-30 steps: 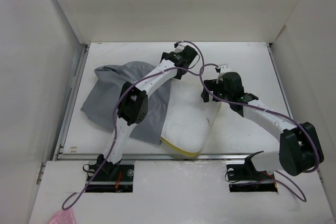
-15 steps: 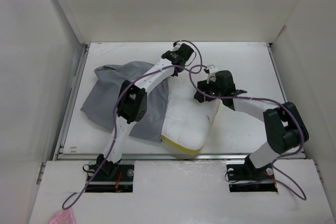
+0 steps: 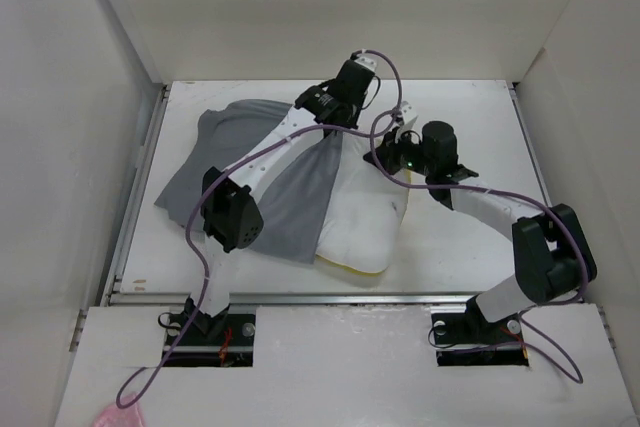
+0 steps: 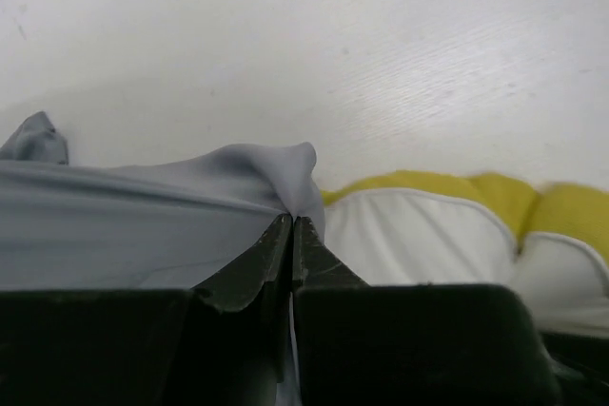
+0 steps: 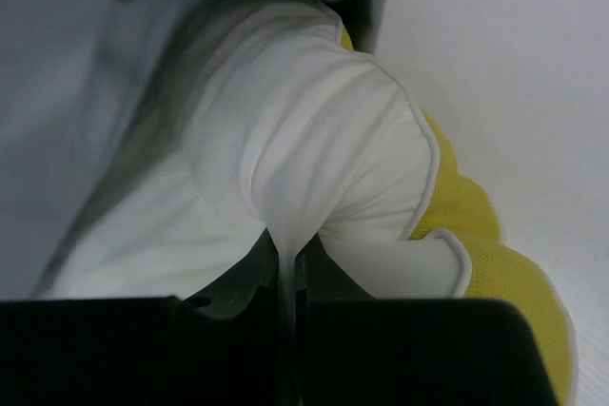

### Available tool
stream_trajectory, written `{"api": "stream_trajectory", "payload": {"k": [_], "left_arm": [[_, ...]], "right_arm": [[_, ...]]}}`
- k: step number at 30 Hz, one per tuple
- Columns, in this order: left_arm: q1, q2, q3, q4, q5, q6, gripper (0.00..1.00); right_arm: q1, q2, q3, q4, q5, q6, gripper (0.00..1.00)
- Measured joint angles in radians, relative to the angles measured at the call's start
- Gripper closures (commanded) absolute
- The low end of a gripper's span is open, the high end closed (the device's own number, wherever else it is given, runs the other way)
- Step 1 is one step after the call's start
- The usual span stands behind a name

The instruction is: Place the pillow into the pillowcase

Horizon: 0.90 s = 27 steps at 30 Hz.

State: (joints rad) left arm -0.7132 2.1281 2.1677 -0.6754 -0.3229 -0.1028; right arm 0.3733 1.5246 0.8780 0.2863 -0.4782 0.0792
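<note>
- The left claw [image 4: 290,225] is pinching a raised fold of the pillowcase [image 3: 250,177], its jaws pressed together on the grey cloth with no gap showing.
- The right claw [image 5: 285,252] is squeezing a thin ridge of the pillow [image 3: 365,217], its jaws narrowed tight on the white cover near a far corner.
- The pillow is resting its near end on the tabletop [image 3: 470,117] near the middle, its far end held up by the right claw. Its yellow band [image 3: 350,265] is showing along the near edge, and it shows again at the far corner in both wrist views.
- The pillowcase is spreading out to the left of the pillow in loose folds. Its right edge is touching the pillow and seems to be lapping over the pillow's left side.
- As for the container, the pillowcase is looking flat and slack, and nothing is bulging inside it. Most of the pillow is plainly sitting outside it.
- Whether the fold in the left claw is the rim of the opening, I cannot tell. The mouth of the sack is not showing clearly in any view.
- Whether the pillow's left edge is lying under one layer of grey cloth or inside the mouth is also hidden.
- In my judgement the task is sitting at an early stage. Both grips are in place, one on each item, at the far end where the two meet.
- What is remaining, as I read it, is nearly everything: opening the mouth, feeding the pillow's corner in, and drawing the grey cloth along its whole length.
</note>
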Motion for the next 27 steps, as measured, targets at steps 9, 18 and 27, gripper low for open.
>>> {"api": "stream_trajectory", "payload": {"k": [9,18,27], "left_arm": [[-0.076,-0.13,0.016,0.002,0.153,0.026,1.0],[-0.175,-0.134,0.11,-0.007,0.338,0.008,1.0],[-0.216,-0.148,0.07,0.053,0.369,-0.048,0.67]], "right_arm": [[-0.005,0.068,-0.053,0.631,-0.142,0.296,1.0],[-0.003,0.342,-0.008,0.937,-0.127,0.575,1.0],[-0.004,0.301,-0.03,0.911,-0.012,0.583,0.13]]}}
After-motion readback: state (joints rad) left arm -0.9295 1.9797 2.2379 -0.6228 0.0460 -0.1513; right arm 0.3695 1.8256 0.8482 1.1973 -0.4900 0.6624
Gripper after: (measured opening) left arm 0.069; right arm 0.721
